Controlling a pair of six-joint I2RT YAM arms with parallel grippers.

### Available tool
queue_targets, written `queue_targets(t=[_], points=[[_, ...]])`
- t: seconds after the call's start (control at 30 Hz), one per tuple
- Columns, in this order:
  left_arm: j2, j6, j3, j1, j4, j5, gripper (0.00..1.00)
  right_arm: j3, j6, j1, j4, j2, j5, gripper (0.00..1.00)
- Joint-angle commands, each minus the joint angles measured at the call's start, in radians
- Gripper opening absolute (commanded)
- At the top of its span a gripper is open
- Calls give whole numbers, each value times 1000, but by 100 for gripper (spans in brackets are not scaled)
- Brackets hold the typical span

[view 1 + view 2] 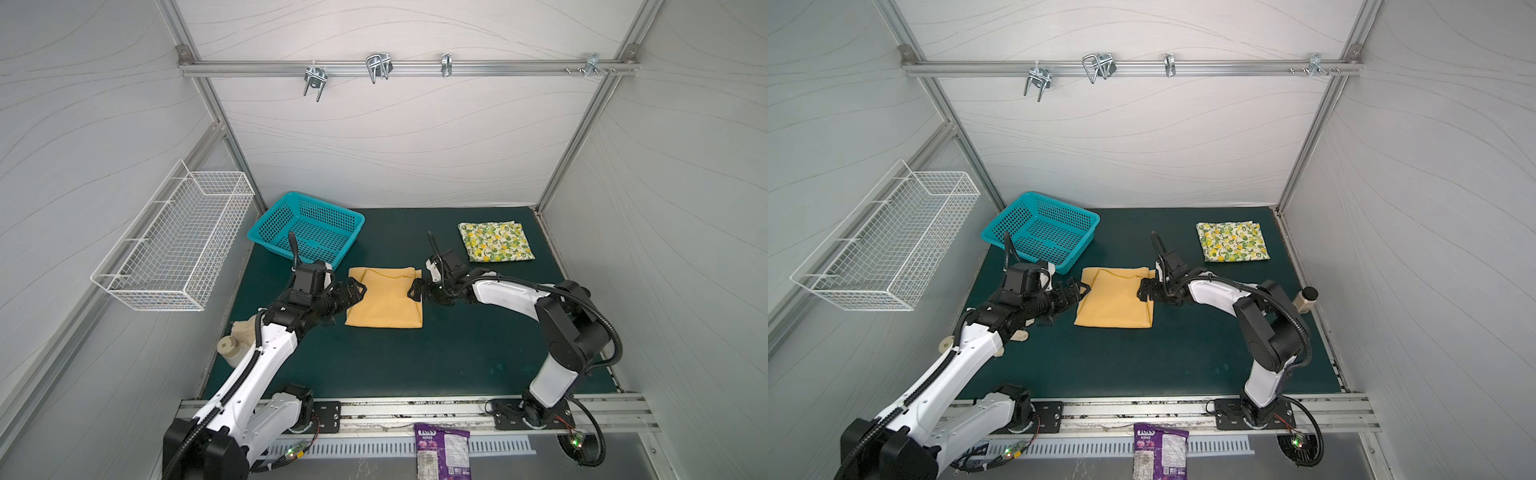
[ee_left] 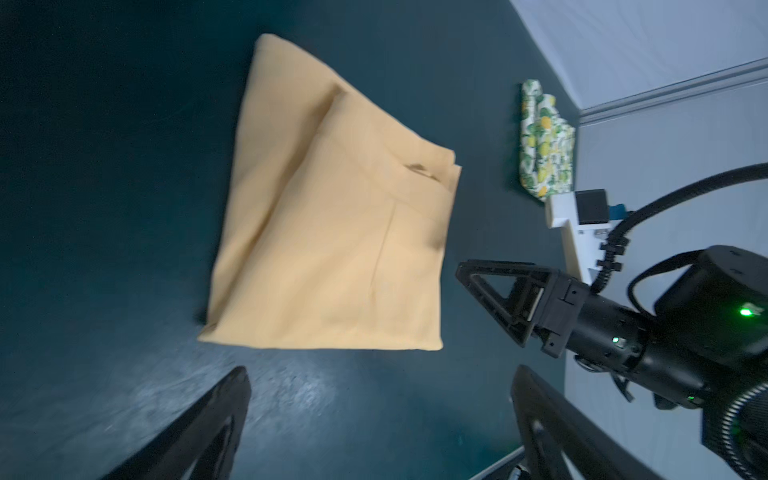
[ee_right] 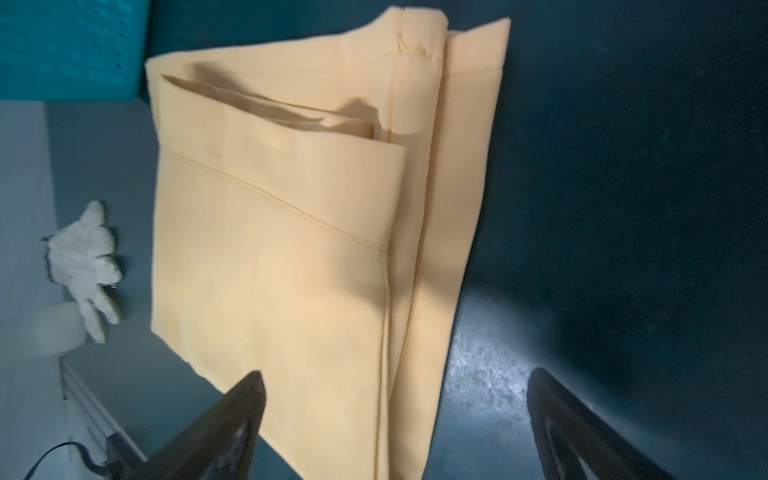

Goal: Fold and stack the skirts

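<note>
The mustard-yellow skirt (image 1: 384, 299) (image 1: 1115, 297) lies folded into a rough square at the middle of the green mat. My left gripper (image 1: 359, 291) (image 2: 382, 374) is open just off its left edge, with only mat between the fingers. At the opposite edge my right gripper (image 1: 415, 289) (image 3: 398, 376) is also open, and that edge of the yellow skirt (image 3: 311, 228) runs between its spread fingers without being pinched. The lemon-print skirt (image 1: 494, 241) (image 1: 1232, 242) (image 2: 544, 141) lies folded flat at the back right corner, apart from both grippers.
A teal plastic basket (image 1: 307, 228) stands at the back left of the mat. On the left wall hangs a white wire basket (image 1: 174, 245). A cream bottle (image 1: 230, 349) and a whitish work glove sit beside my left arm. A purple snack packet (image 1: 442, 449) lies beyond the front rail.
</note>
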Motion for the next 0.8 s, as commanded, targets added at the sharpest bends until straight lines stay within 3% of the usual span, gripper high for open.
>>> queue_targets(t=[0.0,0.43,0.6,0.77], points=[[-49,29,-26,4,-121,-136,98,28,-24,18,-34,47,41,95],[-101,18,-81,4,-106,-132,99,38,41,104,17,147,64,80],[-104,18,-97,4,-94,-117,98,30,54,104,29,160,76,64],[-107,10,-106,4,-81,-103,98,49,55,105,10,169,92,30]])
